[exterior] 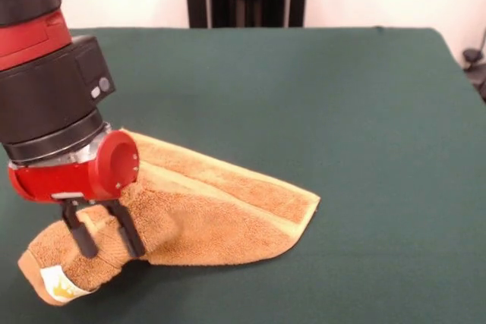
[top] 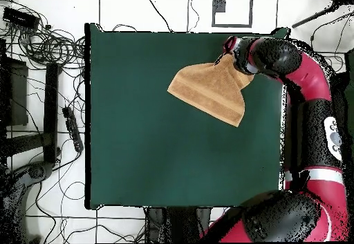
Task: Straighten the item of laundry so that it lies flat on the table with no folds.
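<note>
At the lower left of the front view, the gripper (exterior: 106, 239) stands over the bunched end of the towel (exterior: 213, 202), near the table (exterior: 364, 111) corner on that side. Its two black fingers (exterior: 130, 234) reach down over the raised terry cloth, one on either side of a gathered ridge, with the jaws open. The fingertips are plainly visible against the towel. The arm's black and red wrist housing hides the towel's far left portion. A small white tag (exterior: 59, 286) shows at the lower left end of the bundle, close to the table's near edge.

From the bunched end the towel widens toward the right, ending in a flat corner with a paler stripe and hem along its right edge. Its long axis runs from lower left to right, slightly rising. One layer is folded over another along this length.

In the overhead view the towel (top: 211, 89) lies near the table's (top: 173, 172) top right corner, fanning out leftward and downward from the gripper (top: 235, 60), whose fingers are hidden by the arm.
</note>
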